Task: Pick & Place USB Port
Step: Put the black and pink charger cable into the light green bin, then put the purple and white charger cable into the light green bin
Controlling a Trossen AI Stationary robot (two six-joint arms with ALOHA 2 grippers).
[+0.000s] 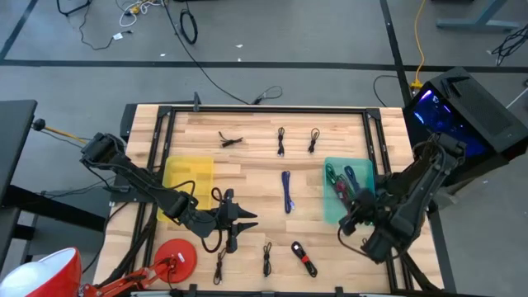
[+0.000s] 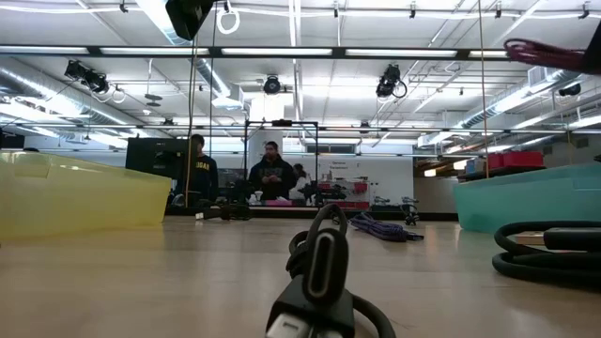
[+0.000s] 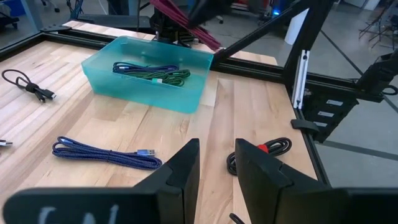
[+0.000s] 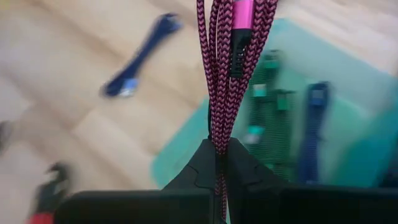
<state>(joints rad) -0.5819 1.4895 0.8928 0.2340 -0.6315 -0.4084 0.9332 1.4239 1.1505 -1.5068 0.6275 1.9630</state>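
Right wrist view: right gripper pinches a pink braided cable above the teal bin, which apparently already contains green and blue cables. Left gripper, fingers slightly parted and empty, hovers beside the yellow bin.

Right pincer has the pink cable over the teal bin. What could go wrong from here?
1. The pink cable hangs long and looped from the shut right pincer; part may drape over the teal bin wall on release.
2. It could snag the green and blue cables already inside the bin.
3. The left pincer hovers well above the table near a black cable and could nudge it if lowered.
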